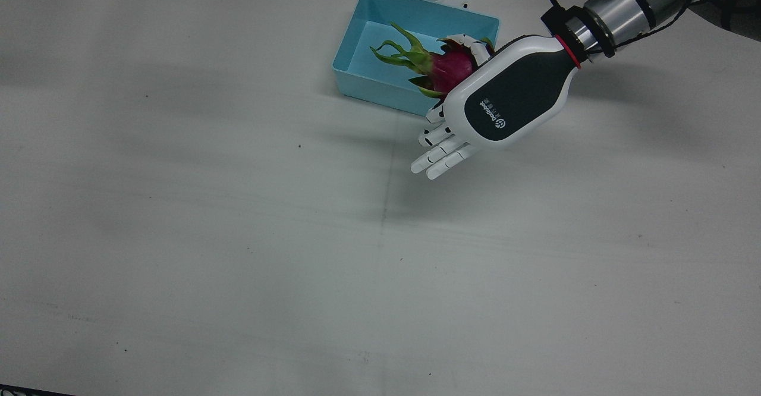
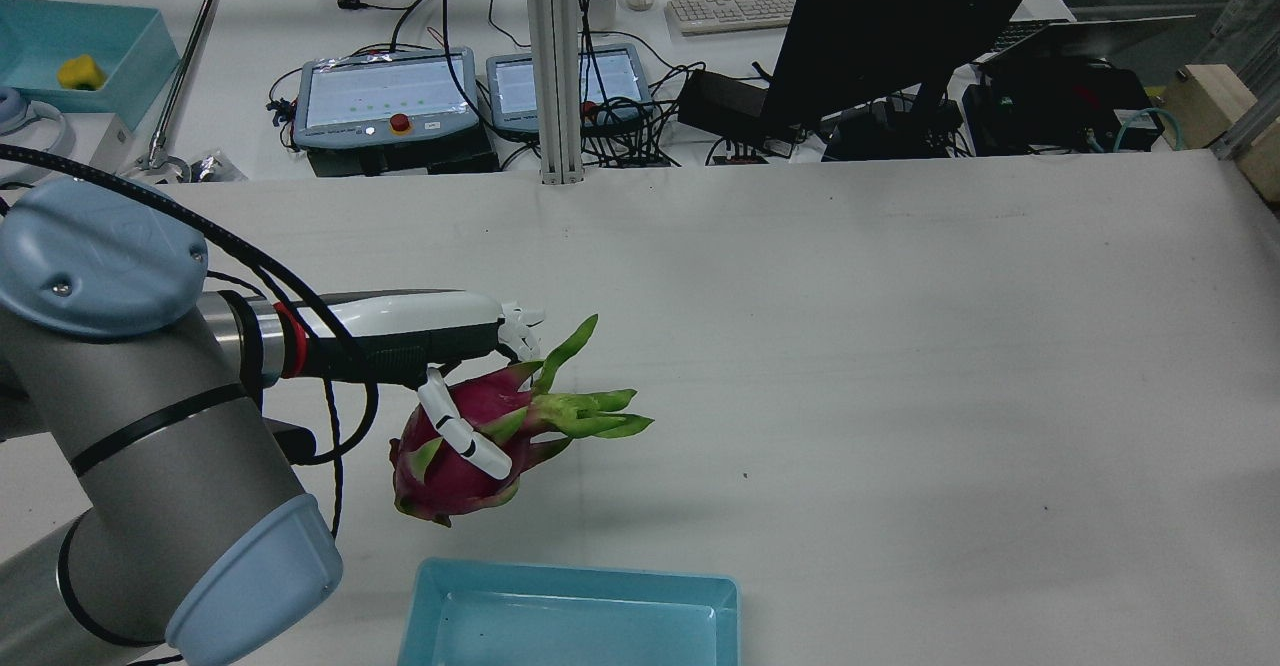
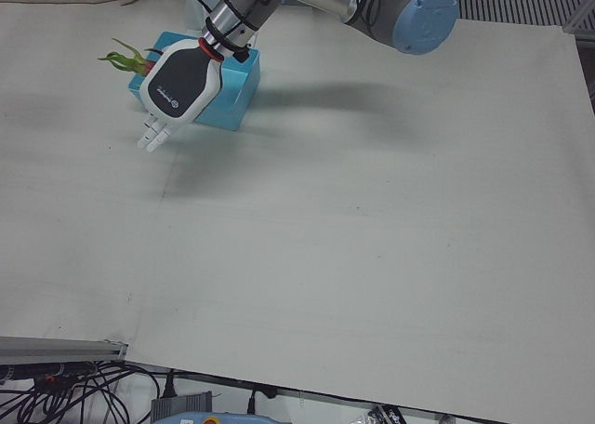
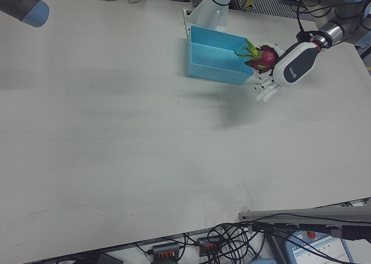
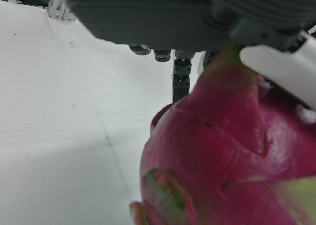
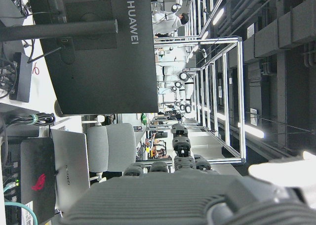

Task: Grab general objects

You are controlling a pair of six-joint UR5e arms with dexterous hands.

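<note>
We see our left hand (image 2: pixel 440 346) holding the dragon fruit (image 2: pixel 470 446) beneath its palm, above the table (image 2: pixel 900 346); blue bin (image 2: pixel 570 611) lies below.

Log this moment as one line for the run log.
left hand: shut on dragon fruit | fruit: lifted clear of table, beside blue bin | right hand: only its own camera shows it, state unclear

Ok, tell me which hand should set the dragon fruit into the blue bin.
Left. The left hand already holds the dragon fruit lifted beside the blue bin. The right hand is away from the table, its camera facing the room.
</note>
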